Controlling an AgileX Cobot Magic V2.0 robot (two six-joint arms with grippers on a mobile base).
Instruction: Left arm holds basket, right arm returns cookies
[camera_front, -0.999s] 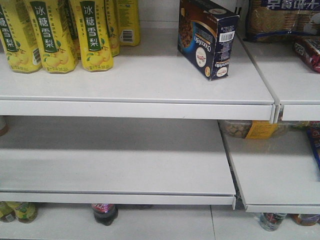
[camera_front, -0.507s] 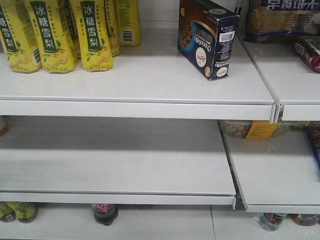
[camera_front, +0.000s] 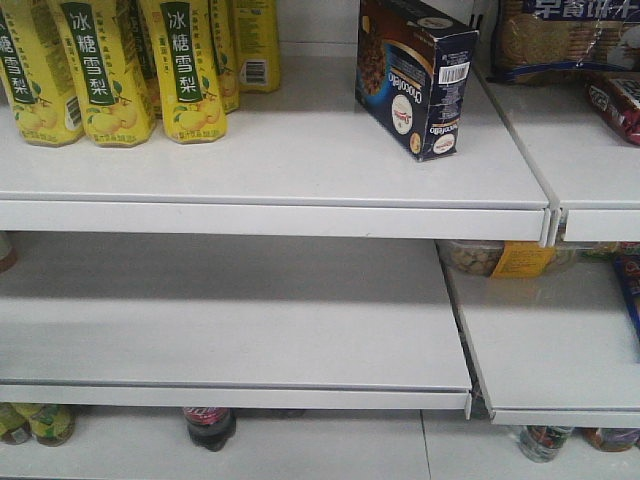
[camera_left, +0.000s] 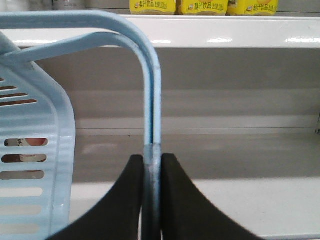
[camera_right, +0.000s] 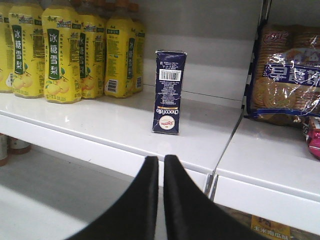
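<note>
The dark navy rectangular cookie carton (camera_front: 415, 75) stands upright on the white upper shelf (camera_front: 300, 160), well apart from the right gripper (camera_right: 161, 170), whose empty jaws sit nearly closed. The left gripper (camera_left: 152, 165) clamps the flat hoop handle of the light blue slotted plastic basket (camera_left: 35, 165) (keeping it hanging level, I judge), so the return looks done.

Glossy light-blue plastic basket (camera_left: 35, 150), printed cardboard cookies (camera_front: 412, 75), smooth white shelf (camera_front: 300, 150).

You have tall yellow plastic drink bottles with green labels (camera_front: 105, 70) standing in rows at the left of the white metal upper shelf (camera_front: 280, 170). On the neighbouring shelf to the right lies a blue-edged clear bag of pale round biscuits (camera_right: 287, 75), with a red packet (camera_front: 618, 105) beside it
</note>
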